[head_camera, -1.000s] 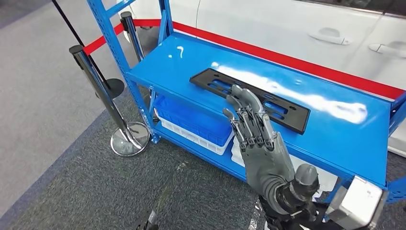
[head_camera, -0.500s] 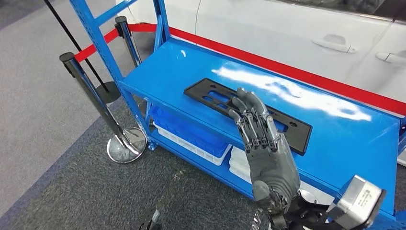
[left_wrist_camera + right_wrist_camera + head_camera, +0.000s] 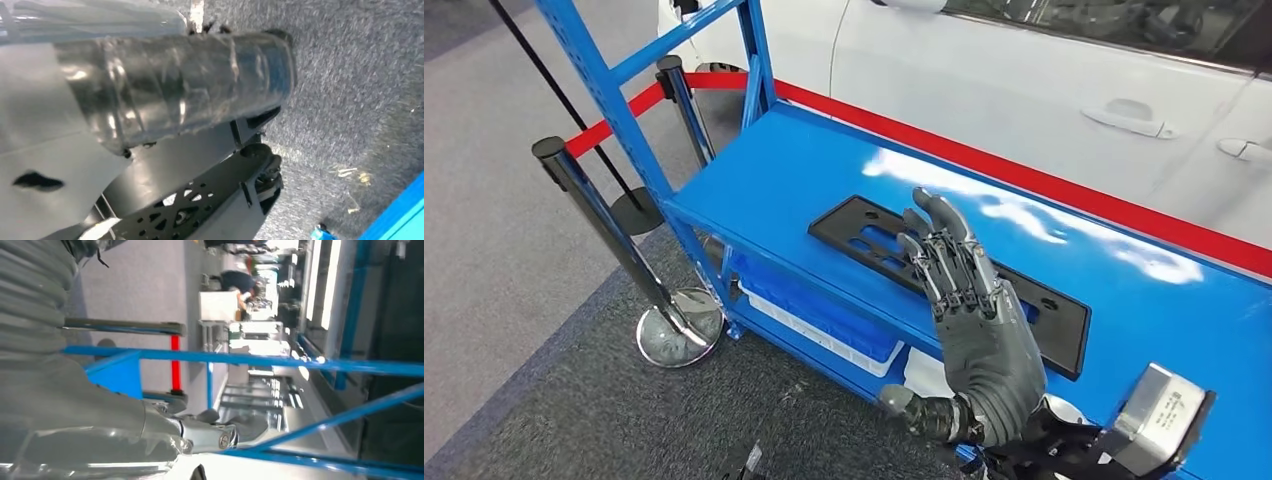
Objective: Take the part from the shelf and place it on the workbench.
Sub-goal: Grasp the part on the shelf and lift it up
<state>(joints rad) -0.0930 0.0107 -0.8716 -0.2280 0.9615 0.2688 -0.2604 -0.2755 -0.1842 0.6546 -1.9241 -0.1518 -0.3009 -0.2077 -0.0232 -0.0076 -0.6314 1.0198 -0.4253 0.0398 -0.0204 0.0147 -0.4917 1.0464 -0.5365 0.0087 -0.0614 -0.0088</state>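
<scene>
Head view: right robot hand (image 3: pixel 969 300) hovering open, fingers spread, frame centre, above black part (image 3: pixel 879 235) lying on blue shelf (image 3: pixel 764 170). Grasp, carry, placing all remaining.

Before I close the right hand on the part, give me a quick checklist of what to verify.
1. Part lies flat on the shelf: ok.
2. Right hand holds nothing, fingers extended and apart: ok.
3. Hand is over the part's middle: ok in the head view.
4. Fingers touch the part: cannot tell; the height above it is not readable.
5. Nothing else on the shelf top near the part: ok.
6. Thumb set under or against the part's edge for a grip: cannot tell.
</scene>
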